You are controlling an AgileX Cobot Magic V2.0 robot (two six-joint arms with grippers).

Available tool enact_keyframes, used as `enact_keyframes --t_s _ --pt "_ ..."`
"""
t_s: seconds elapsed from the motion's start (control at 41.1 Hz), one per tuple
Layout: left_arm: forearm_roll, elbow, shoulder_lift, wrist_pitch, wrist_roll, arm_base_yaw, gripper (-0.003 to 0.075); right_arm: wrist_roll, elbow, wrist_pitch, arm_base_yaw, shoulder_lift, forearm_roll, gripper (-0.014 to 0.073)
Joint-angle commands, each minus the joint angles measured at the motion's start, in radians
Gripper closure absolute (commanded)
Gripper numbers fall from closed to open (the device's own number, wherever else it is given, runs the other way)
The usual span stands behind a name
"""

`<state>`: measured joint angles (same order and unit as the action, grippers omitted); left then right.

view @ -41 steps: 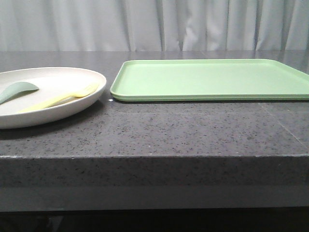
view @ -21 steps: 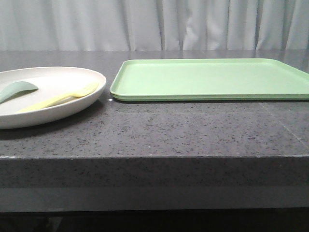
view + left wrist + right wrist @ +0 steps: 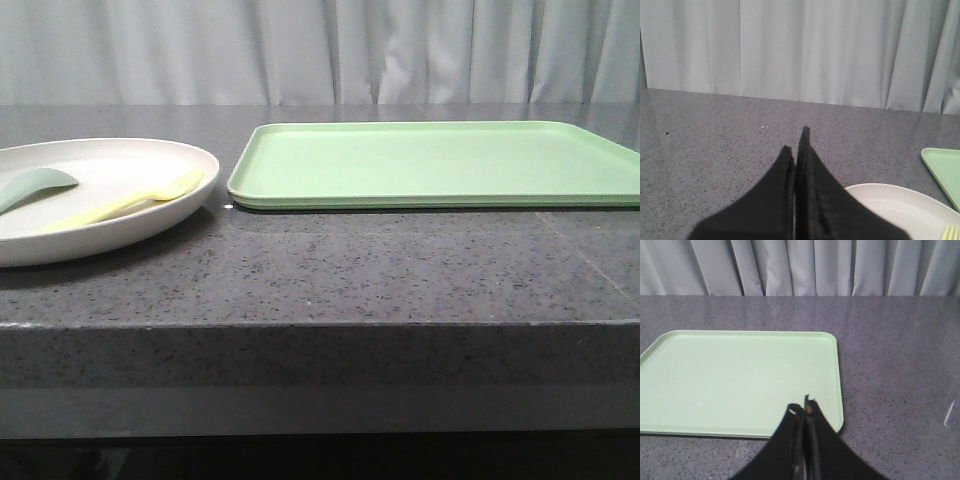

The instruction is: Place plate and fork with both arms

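— Both grippers first: how do they stand?

— Left gripper [image 3: 796, 137] has its two black fingers pressed together, clenched on nothing, held above the grey stone table [image 3: 330, 270]. Right gripper [image 3: 802, 410] is likewise closed tight, empty, its tips hanging over the near edge of the tray [image 3: 740, 380].

— And the plate?

— Cream plate [image 3: 110, 170] lies on the table, below and just to the right of the left gripper's fingers in its wrist view, where its rim [image 3: 890, 192] curves out from behind them. Neither gripper touches it.

— The fork?

— Pale-yellow fork [image 3: 125, 203] lies inside the plate, tines resting up against the rim on the side nearest the tray. From the left wrist only the tine tips [image 3: 950, 232] show, well off from the fingers.

— Anything else in the dish?

— A grey-green spoon [image 3: 35, 186], farther from the tray than the fork.

— The tray itself?

— Light green, flat, bare, just beside the plate, with a narrow gap between them. White curtain [image 3: 320, 50] behind the table.
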<state>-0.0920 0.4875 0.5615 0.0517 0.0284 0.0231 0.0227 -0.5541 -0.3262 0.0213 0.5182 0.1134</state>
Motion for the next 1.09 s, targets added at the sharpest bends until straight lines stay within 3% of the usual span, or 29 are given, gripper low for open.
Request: enact_keyframes --t_s 0.0,0.073,0.146,0.341,0.414,0.657,0.949,1.07 --pt "0.001 0.039 0.012 -0.071 -0.009 0.004 0.0736 0.009 -0.038 0.079 -0.002 0.025 0.007 0.0643" --pt "0.001 0.039 0.012 -0.077 -0.009 0.004 0.0717 0.009 -0.038 0.082 -0.002 0.030 0.007 0.0580" --pt "0.001 0.039 0.012 -0.080 -0.009 0.004 0.0637 0.009 -0.038 0.083 -0.002 0.030 0.007 0.0438" --pt "-0.044 0.039 0.013 -0.092 -0.009 0.004 0.0154 0.009 -0.038 0.099 -0.002 0.030 0.007 0.0062" --pt "-0.053 0.039 0.015 -0.088 -0.009 0.004 0.0077 0.009 -0.038 0.112 -0.002 0.030 0.007 0.0004" --pt "-0.045 0.095 0.097 -0.052 -0.009 0.004 0.0092 0.009 -0.038 0.113 -0.002 0.030 0.007 -0.0008" --pt "-0.029 0.433 0.413 0.412 -0.009 0.004 0.0092 0.009 -0.038 0.113 -0.002 0.030 0.007 -0.0008" --pt "-0.029 0.558 0.537 0.568 0.054 -0.022 0.0092 0.009 -0.038 0.113 -0.002 0.030 0.007 -0.0008"
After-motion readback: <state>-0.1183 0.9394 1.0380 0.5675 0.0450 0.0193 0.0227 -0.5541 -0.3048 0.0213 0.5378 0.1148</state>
